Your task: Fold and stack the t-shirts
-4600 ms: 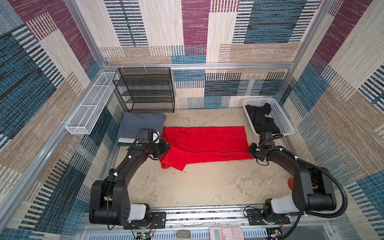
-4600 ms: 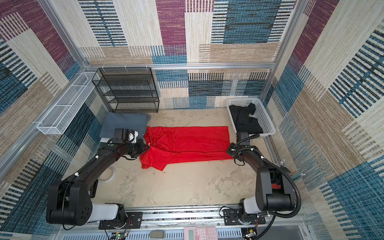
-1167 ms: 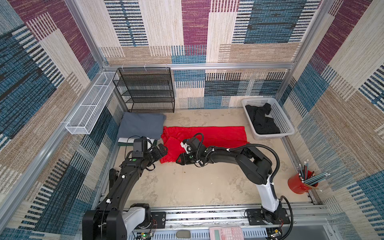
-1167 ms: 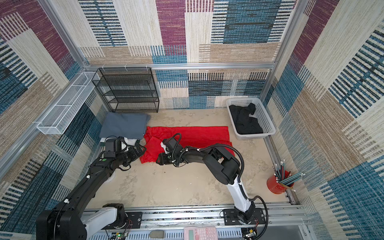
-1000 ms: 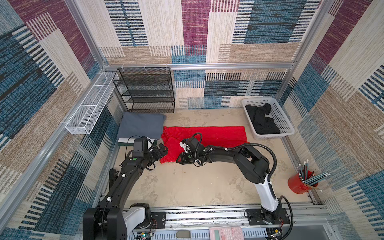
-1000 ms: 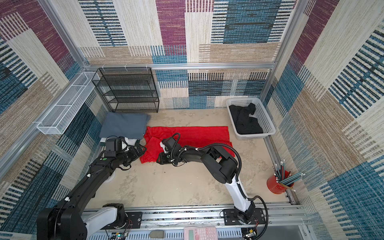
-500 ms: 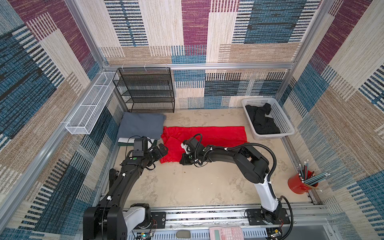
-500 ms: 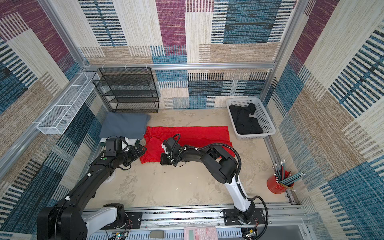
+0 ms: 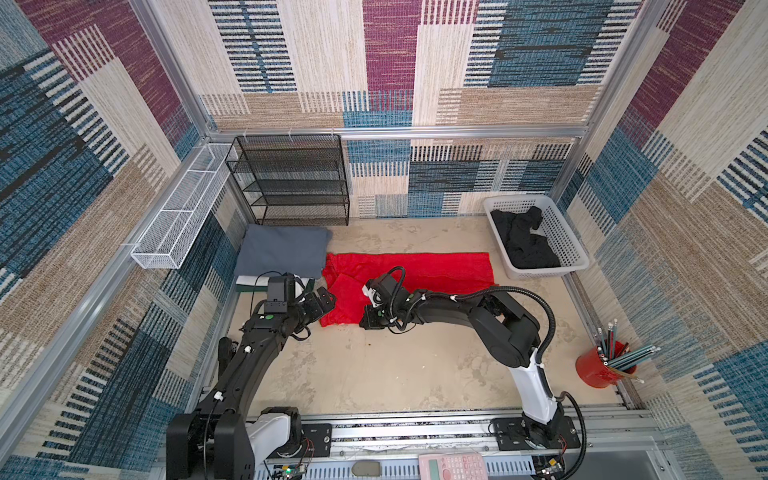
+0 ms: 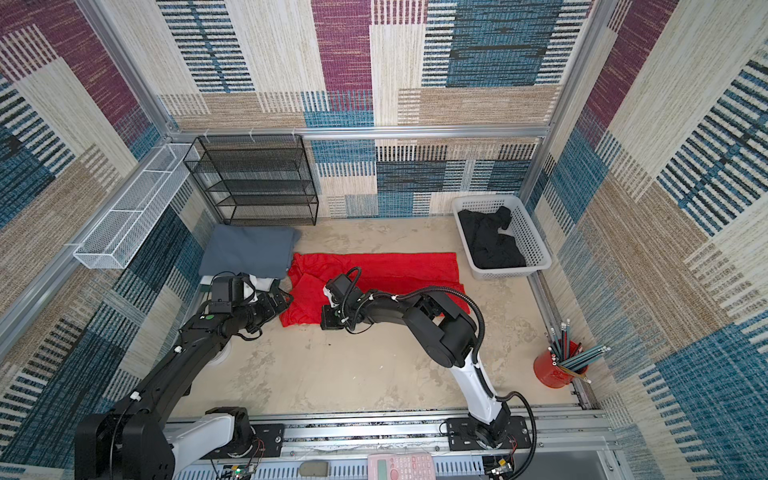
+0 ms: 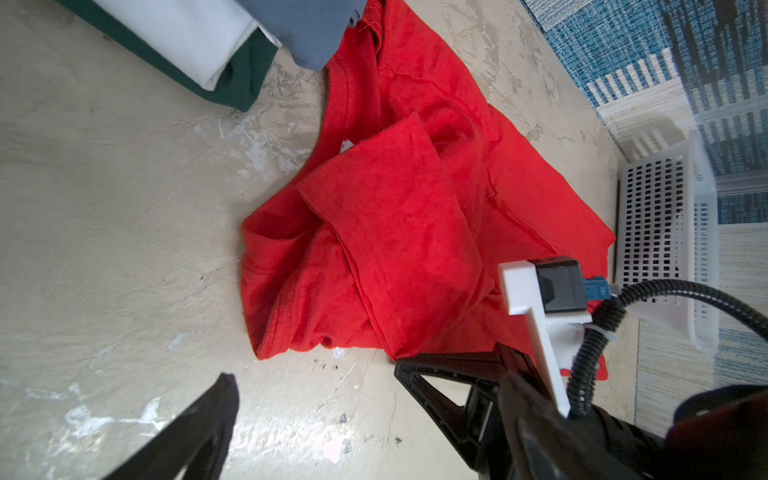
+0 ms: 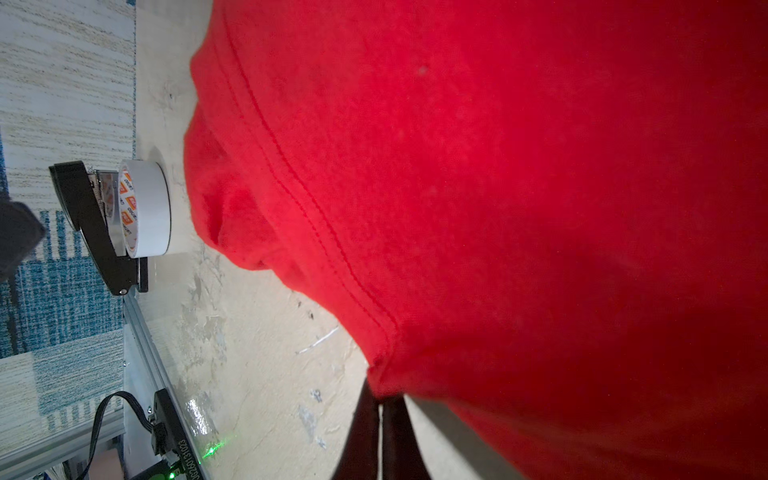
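The red t-shirt (image 9: pixel 436 270) (image 10: pixel 395 270) lies as a long folded strip across the table, with its left end bunched up (image 11: pixel 395 232). My right gripper (image 9: pixel 365 323) (image 10: pixel 327 322) reaches across to that end. It is shut on the shirt's front hem (image 12: pixel 380 399), and red cloth fills most of the right wrist view. My left gripper (image 9: pixel 326 297) (image 11: pixel 374 386) hangs open just left of the shirt, holding nothing. A folded grey t-shirt (image 9: pixel 282 253) tops a white one (image 11: pixel 187 37) and a dark green one (image 11: pixel 245 79). A black t-shirt (image 9: pixel 523 241) lies crumpled in the basket.
A white basket (image 9: pixel 540 272) stands at the back right. Against the back wall is a black mesh rack (image 9: pixel 291 183), and a white wire tray (image 9: pixel 178 224) hangs on the left wall. A red cup of pencils (image 9: pixel 602 370) and a tape roll (image 12: pixel 145 208) stand near the sides.
My right gripper's jaws have closed on the red shirt's front hem and shifted slightly toward the table's front. The left arm has stayed still and open.
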`<act>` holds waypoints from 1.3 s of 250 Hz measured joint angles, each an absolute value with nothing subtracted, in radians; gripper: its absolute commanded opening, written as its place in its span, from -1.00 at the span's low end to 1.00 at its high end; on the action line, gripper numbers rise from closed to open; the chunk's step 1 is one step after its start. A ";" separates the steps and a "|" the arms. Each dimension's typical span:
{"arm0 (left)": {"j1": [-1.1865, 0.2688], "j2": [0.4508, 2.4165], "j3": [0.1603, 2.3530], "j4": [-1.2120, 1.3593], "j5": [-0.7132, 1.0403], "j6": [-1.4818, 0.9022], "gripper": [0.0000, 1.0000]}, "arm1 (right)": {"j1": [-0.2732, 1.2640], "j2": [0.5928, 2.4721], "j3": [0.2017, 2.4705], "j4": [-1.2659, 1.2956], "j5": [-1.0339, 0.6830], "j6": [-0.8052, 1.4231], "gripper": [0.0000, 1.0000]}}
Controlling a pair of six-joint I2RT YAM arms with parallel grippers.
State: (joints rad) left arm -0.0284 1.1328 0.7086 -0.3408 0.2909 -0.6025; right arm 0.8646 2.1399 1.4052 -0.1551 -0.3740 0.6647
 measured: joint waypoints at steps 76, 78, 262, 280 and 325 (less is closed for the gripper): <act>-0.028 1.130 0.709 -0.343 0.290 -0.599 0.97 | 0.865 2.124 1.445 -0.156 -0.370 0.676 -1.00; -0.028 1.130 0.709 -0.344 0.290 -0.599 0.97 | 0.865 2.124 1.447 -0.156 -0.369 0.676 -1.00; -0.022 1.150 0.718 -0.357 0.273 -0.575 0.97 | 0.805 2.151 1.591 -0.252 -0.151 0.646 -1.00; -0.022 1.150 0.719 -0.360 0.273 -0.573 0.97 | 0.788 2.163 1.611 -0.265 -0.138 0.635 -1.00; -0.022 1.150 0.720 -0.364 0.274 -0.572 0.97 | 0.741 2.193 1.667 -0.267 -0.120 0.614 -1.00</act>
